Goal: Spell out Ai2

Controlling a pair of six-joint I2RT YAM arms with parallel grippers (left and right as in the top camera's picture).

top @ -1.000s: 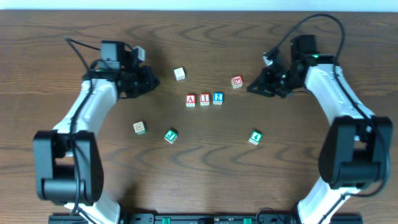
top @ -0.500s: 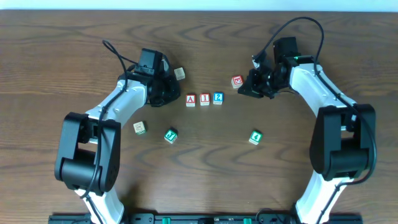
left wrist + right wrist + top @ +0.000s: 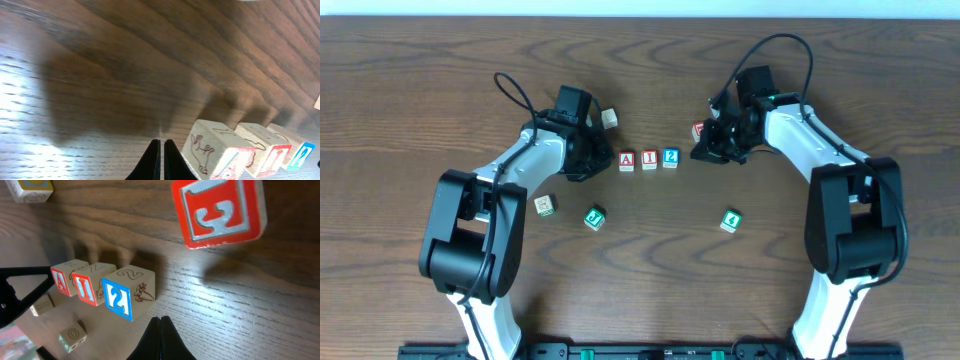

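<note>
Three letter blocks stand in a row at the table's middle: a red A block (image 3: 627, 160), a red I block (image 3: 649, 160) and a blue 2 block (image 3: 670, 157). My left gripper (image 3: 601, 165) is shut and empty just left of the A block (image 3: 216, 152); the I block (image 3: 260, 149) and 2 block (image 3: 298, 150) follow in the left wrist view. My right gripper (image 3: 698, 156) is shut and empty just right of the 2 block (image 3: 127, 292). The right wrist view also shows the A block (image 3: 64, 278) and I block (image 3: 89, 284).
A red-faced block (image 3: 698, 130) lies behind my right gripper, large in the right wrist view (image 3: 218, 211). A plain block (image 3: 609, 118) lies by the left arm. A pale block (image 3: 544, 205) and two green blocks (image 3: 595, 218) (image 3: 730, 221) lie nearer the front.
Both arms have swung inward toward the block row. The left gripper came from the far left up to the A block; the right gripper came in next to the 2 block. The blocks have not moved.
</note>
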